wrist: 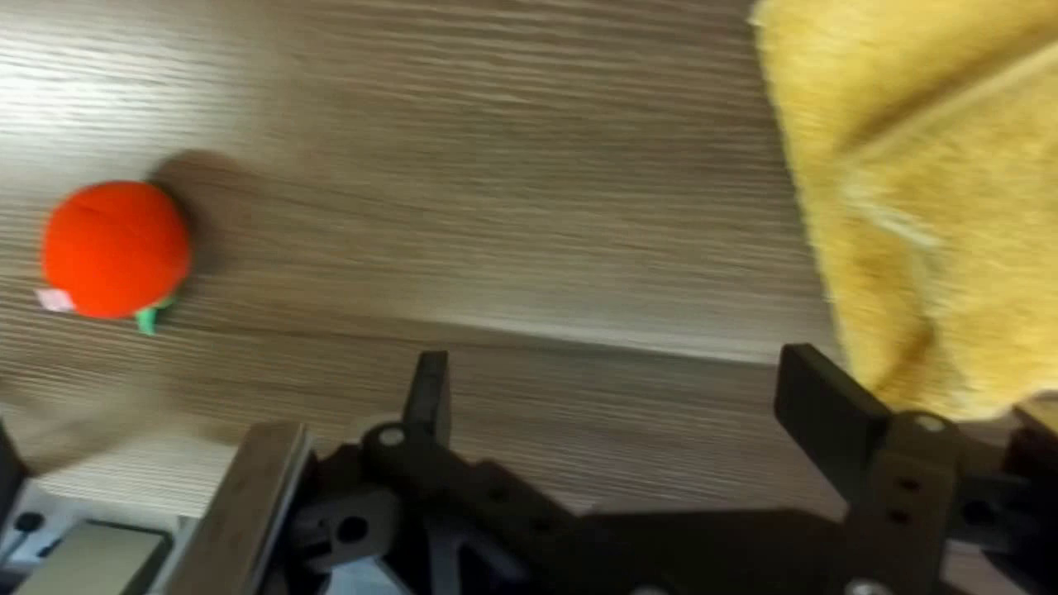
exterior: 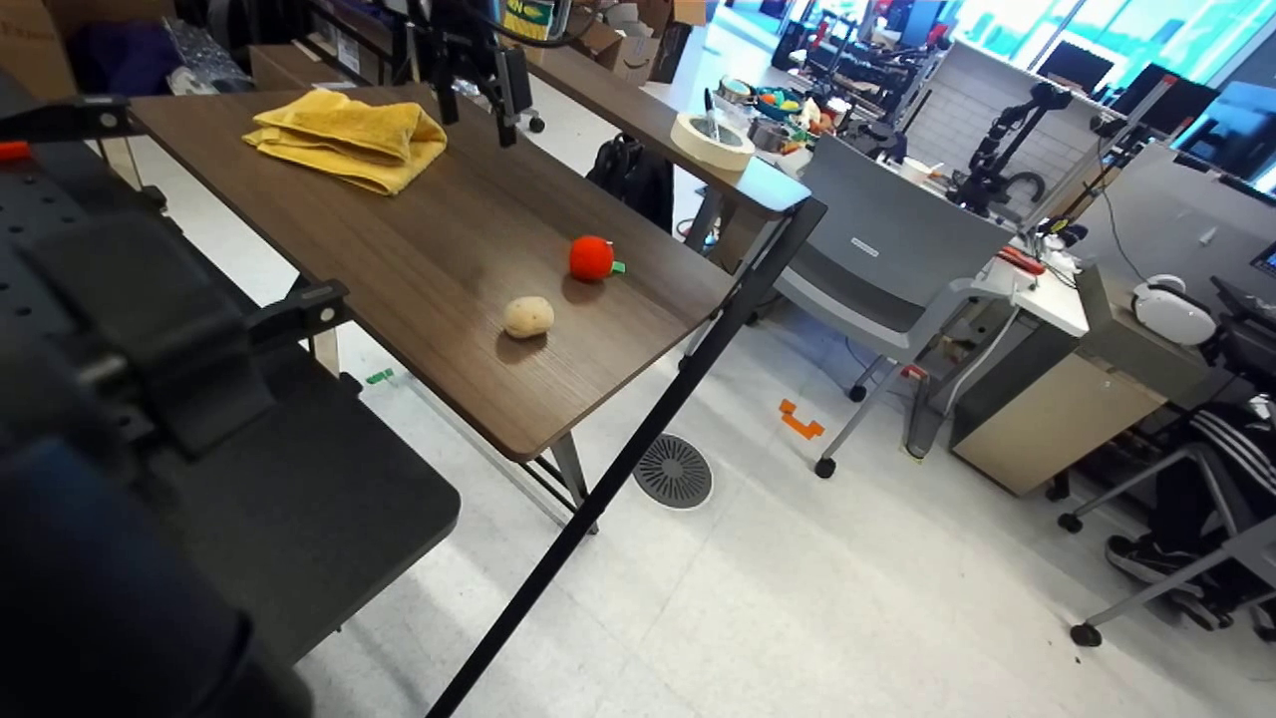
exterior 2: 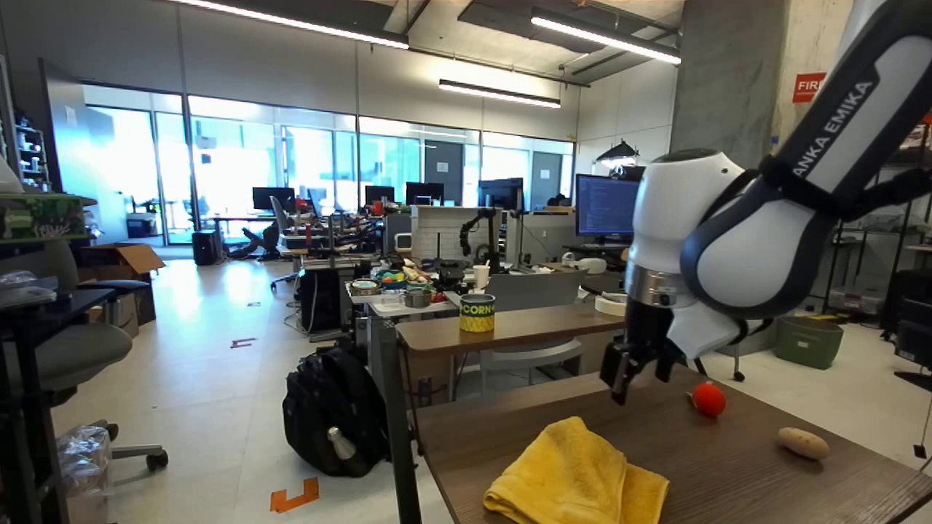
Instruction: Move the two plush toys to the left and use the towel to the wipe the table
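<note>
On the dark wood-grain table point(exterior: 459, 224) lie both plush toys and the towel. The red-orange toy point(exterior: 591, 259) rests near the far long edge, and the beige toy point(exterior: 528, 316) sits close by, both toward one end. A bunched yellow towel point(exterior 2: 568, 473) covers part of the opposite end. My gripper point(exterior 2: 641, 387) hangs above the table, between the towel and the red-orange toy. In the wrist view the fingers of the gripper point(wrist: 616, 355) are spread wide with bare wood between them. There the towel point(wrist: 950, 207) is at right, the red-orange toy point(wrist: 116, 248) at left; the beige toy is out of view.
A narrow raised shelf point(exterior 2: 429, 336) runs behind the table's far edge. It carries a yellow corn can point(exterior 2: 477, 320) and a tape roll point(exterior: 712, 142). A grey chair point(exterior: 897, 239) stands beyond it, and a black backpack point(exterior 2: 335, 411) is on the floor.
</note>
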Tool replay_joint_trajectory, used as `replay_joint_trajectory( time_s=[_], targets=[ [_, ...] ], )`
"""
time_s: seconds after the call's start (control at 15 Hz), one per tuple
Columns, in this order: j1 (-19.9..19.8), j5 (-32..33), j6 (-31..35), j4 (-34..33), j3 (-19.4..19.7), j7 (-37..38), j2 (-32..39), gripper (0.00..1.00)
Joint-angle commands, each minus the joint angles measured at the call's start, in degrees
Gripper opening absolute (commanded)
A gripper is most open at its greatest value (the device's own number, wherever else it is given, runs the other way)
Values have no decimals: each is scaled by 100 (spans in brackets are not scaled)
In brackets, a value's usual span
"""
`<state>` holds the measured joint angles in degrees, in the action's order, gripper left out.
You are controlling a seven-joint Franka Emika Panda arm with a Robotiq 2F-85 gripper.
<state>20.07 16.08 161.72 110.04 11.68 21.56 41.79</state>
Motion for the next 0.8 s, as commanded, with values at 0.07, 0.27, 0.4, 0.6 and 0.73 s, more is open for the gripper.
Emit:
replay_joint_trajectory(
  time_s=[0.07,0.27,0.4,0.6,0.73],
  targets=[
    [-451,-696,400,-255,-1193,-758,70,100],
    [-838,-1155,-36,-754,-1879,-1367,425,100],
    [-1251,-1423,-686,-1062,-2404,-2038,688,100],
    [-823,-1314,-298,-694,-1913,-1605,434,100],
    [-750,-1256,-373,-653,-1809,-1569,394,100]
  ],
)
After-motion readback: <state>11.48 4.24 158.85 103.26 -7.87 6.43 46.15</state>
